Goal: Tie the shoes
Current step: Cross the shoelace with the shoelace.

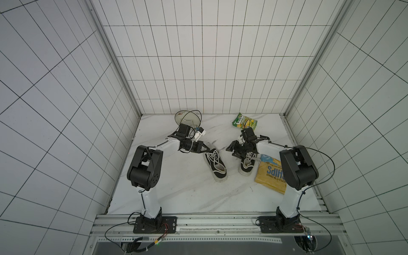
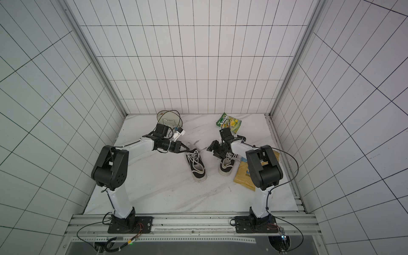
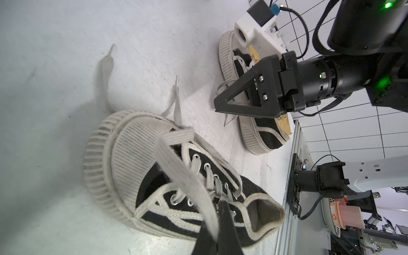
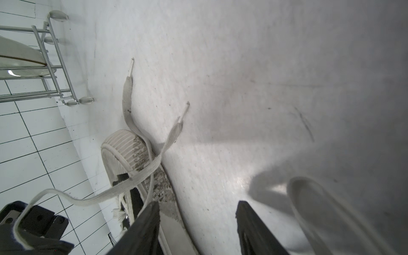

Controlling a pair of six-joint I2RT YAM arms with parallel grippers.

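Black left hand (image 1: 207, 148), arm bent low, pinches left shoe's (image 1: 215, 164) lace (image 3: 187, 176); right hand (image 1: 231, 152) gapes empty over right shoe (image 1: 246, 169); toes point toward back wall (image 1: 203, 66).

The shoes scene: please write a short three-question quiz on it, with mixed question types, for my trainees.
1. True or false: the left claw is shut on a white lace.
2. Which lies beside the right shoe? A) yellow chips bag; B) green packet; C) plate rack.
3. Fill in: the right claw is ____.
Key: 1 true; 2 A; 3 open.
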